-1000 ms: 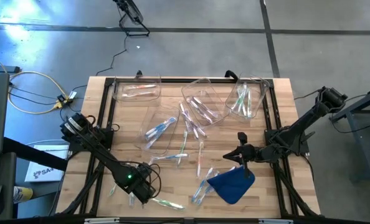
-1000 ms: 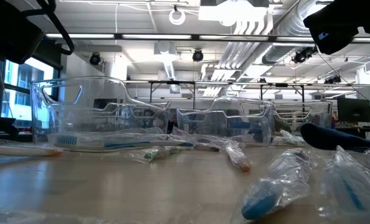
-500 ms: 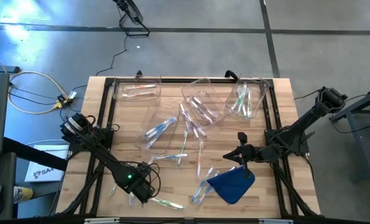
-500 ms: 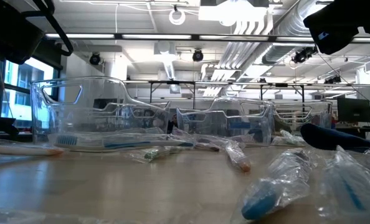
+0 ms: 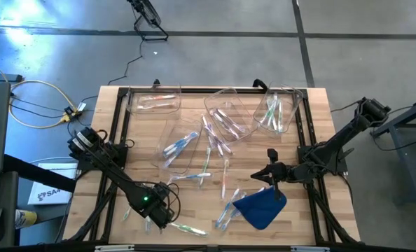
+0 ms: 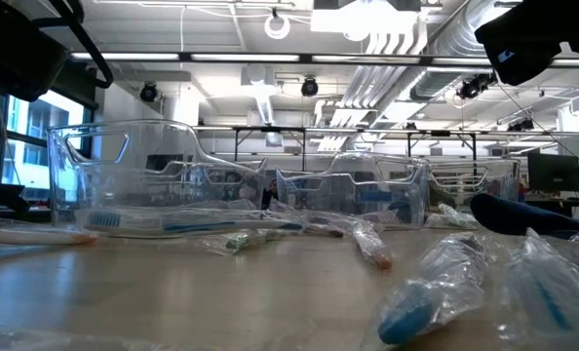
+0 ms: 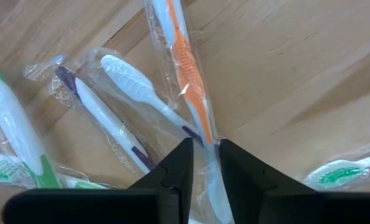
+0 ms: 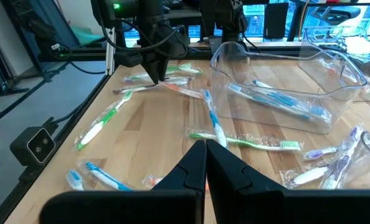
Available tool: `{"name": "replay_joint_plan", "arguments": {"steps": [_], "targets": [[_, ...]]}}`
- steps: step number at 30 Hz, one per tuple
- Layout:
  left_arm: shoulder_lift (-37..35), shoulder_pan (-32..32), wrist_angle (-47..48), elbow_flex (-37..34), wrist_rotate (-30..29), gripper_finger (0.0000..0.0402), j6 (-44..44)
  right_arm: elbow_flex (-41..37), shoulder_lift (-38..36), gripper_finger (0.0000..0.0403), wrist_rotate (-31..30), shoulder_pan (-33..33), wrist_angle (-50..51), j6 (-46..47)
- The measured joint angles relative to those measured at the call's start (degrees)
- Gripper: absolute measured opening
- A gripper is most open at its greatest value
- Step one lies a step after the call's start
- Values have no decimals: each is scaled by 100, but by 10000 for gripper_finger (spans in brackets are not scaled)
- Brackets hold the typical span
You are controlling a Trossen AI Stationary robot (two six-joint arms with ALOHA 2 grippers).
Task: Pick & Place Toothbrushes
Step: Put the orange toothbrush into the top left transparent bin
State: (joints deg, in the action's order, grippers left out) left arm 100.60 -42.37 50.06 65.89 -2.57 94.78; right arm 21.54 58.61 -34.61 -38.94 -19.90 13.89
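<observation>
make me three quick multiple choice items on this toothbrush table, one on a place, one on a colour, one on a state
1. Where is the left hand?
A. at the table's near left edge, over a pile of wrapped toothbrushes
B. inside a clear bin
C. over the blue cloth

2. What colour is the handle between the left hand's fingers?
A. black
B. orange
C. yellow

3. How do the right hand's fingers stand?
A. wide open
B. shut, holding nothing
C. shut on a bin

Answers: 1 A, the high view shows it there. 2 B, the orange toothbrush runs in between them. 3 B, the right hand has fingers together with nothing between.
</observation>
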Motion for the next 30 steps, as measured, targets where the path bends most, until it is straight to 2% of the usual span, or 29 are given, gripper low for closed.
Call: {"name": "replay_joint_plan", "arguments": {"steps": [9,14,19,30], "targets": [[2,0,0,0,0,38,0,1,0,3,0,-1,-1,-2],[2,0,-39,0,-7,7,-157,2,0,3,1,-1,0,0],[2,-2,-16,20,-13,3,-387,0,0,3,1,0,0,0],[2,-2,1152,1030,8,0,-1061,0,2,3,0,-1,-2,2]]}}
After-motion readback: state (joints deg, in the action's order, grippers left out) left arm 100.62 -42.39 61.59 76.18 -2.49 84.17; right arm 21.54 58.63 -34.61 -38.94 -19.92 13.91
